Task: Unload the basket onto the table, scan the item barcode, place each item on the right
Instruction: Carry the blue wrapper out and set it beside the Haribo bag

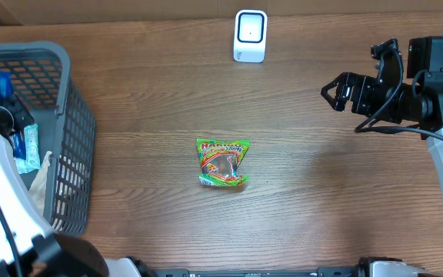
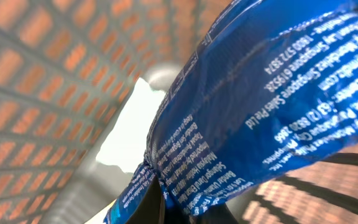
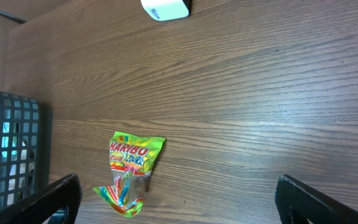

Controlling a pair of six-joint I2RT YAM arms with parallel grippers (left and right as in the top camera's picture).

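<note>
My left gripper (image 2: pixel 188 208) reaches into the grey basket (image 1: pixel 71 138) at the far left and is shut on one end of a blue packet (image 2: pixel 272 93) covered in white print. From overhead only a bit of that blue packet (image 1: pixel 3 83) shows beside the arm. No barcode shows on it. The white scanner (image 1: pixel 250 35) stands at the back middle of the table. My right gripper (image 1: pixel 337 91) hovers open at the right, with nothing between its fingers (image 3: pixel 58 199). A green Haribo bag (image 1: pixel 223 162) lies flat mid-table.
The basket also holds a pale blue packet (image 1: pixel 31 146) and a beige item (image 1: pixel 46 175). In the right wrist view the Haribo bag (image 3: pixel 132 171) lies ahead and left, the basket wall (image 3: pixel 11 149) to the left of it, and the scanner (image 3: pixel 165 8) at the top.
</note>
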